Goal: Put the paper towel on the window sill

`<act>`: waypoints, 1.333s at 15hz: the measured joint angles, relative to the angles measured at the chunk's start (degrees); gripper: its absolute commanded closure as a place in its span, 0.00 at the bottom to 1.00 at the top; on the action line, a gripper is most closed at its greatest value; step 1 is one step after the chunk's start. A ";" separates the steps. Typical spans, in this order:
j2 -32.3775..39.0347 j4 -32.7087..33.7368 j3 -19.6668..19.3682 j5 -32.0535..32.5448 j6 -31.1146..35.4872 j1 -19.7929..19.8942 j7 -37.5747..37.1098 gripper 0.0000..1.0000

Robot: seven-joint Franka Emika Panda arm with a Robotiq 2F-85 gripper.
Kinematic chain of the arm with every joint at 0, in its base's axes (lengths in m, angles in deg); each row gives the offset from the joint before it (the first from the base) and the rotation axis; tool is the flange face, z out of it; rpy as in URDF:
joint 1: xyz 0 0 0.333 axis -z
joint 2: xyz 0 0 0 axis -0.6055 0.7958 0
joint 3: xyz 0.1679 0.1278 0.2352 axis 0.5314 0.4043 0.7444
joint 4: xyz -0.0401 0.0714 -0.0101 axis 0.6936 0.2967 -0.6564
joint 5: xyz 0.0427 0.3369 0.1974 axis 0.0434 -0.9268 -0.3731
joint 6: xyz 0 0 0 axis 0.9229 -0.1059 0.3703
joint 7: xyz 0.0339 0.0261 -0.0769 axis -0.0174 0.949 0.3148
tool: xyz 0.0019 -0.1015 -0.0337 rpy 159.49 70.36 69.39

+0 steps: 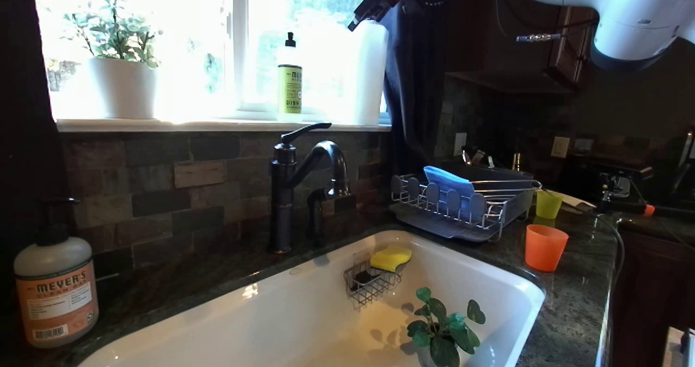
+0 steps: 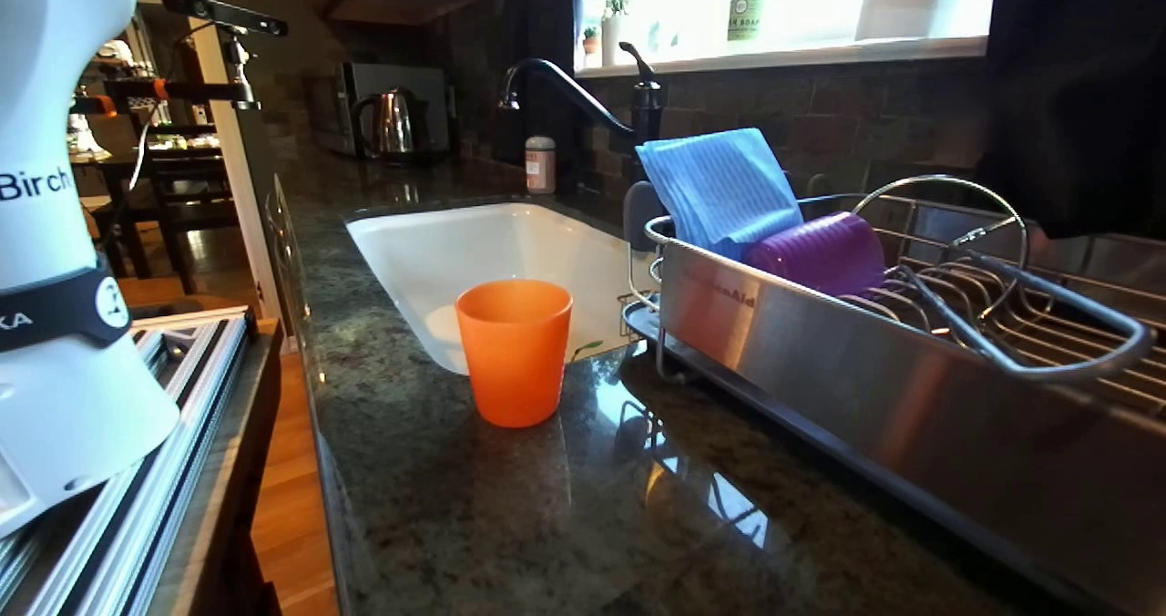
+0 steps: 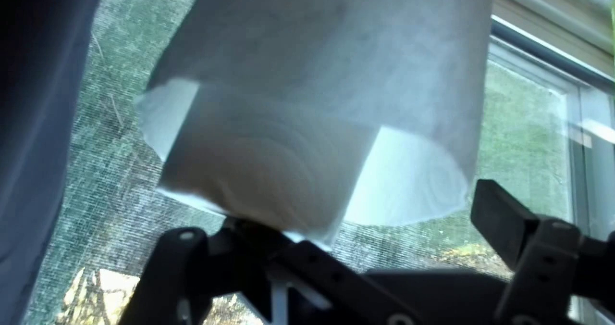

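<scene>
The jaws hang apart near the top of the paper towel, upright on the window sill below.

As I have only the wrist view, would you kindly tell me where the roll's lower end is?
Observer: In both exterior views, the roll stands with its lower end on the sill.
Operator: Thank you; does anything stand near it there?
Observer: Yes, a green bottle stands beside it, with a gap between them.
Operator: That helps; what should I mind further down?
Observer: Perhaps the dark faucet, which stands between the sink and the sill.
</scene>
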 measured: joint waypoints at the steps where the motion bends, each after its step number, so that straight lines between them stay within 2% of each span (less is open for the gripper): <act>1: -0.48 0.00 0.00 0.00 -0.01 -0.01 0.00 0.00; 7: -1.67 0.58 0.15 0.29 0.34 -0.06 0.38 0.00; 8: -1.66 0.68 0.29 0.52 0.53 -0.06 0.52 0.05; 9: -1.65 0.78 0.44 0.69 0.54 -0.07 0.55 0.26; 11: -1.64 0.83 0.54 0.72 0.54 -0.08 0.57 0.30; 15: -1.88 0.83 0.54 1.20 0.84 -0.07 1.78 0.63; 20: -2.81 0.81 0.53 3.09 4.49 -0.10 3.67 0.98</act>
